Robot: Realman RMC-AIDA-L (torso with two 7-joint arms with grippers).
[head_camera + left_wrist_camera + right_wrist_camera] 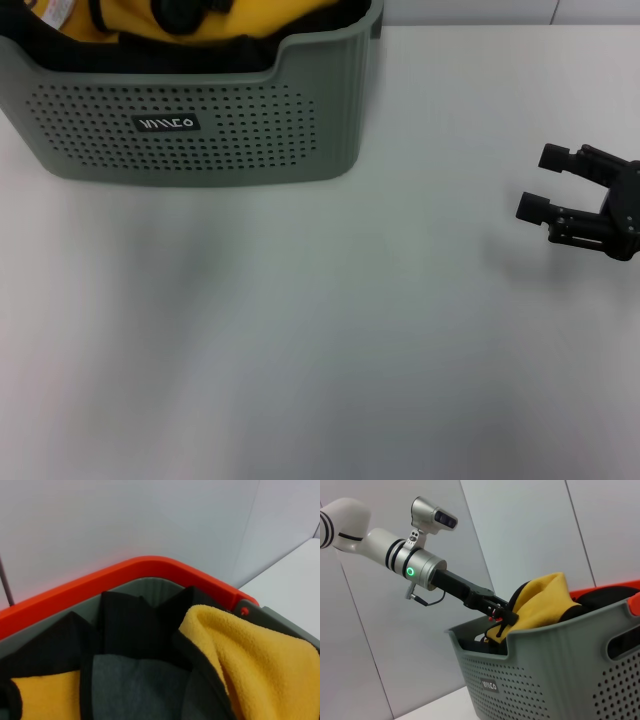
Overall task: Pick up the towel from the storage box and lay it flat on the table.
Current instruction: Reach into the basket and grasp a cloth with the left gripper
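The grey-green storage box (200,160) stands at the far left of the white table (350,330). The mustard-yellow towel (275,15) with black edge binding is bunched inside it. In the right wrist view my left gripper (501,620) reaches into the box (545,680), part open at a fold of the towel (545,605), which rises above the rim. The head view shows only a dark part of that gripper (190,10) at the picture's top edge. The left wrist view looks down on the towel (260,665). My right gripper (543,183) hovers open over the table's right side, far from the box.
Dark grey fabric (140,685) lies in the box beside the yellow cloth. An orange rim (150,567) runs along the box's far side, with a pale wall behind it. A white label (55,10) shows inside the box at its left end.
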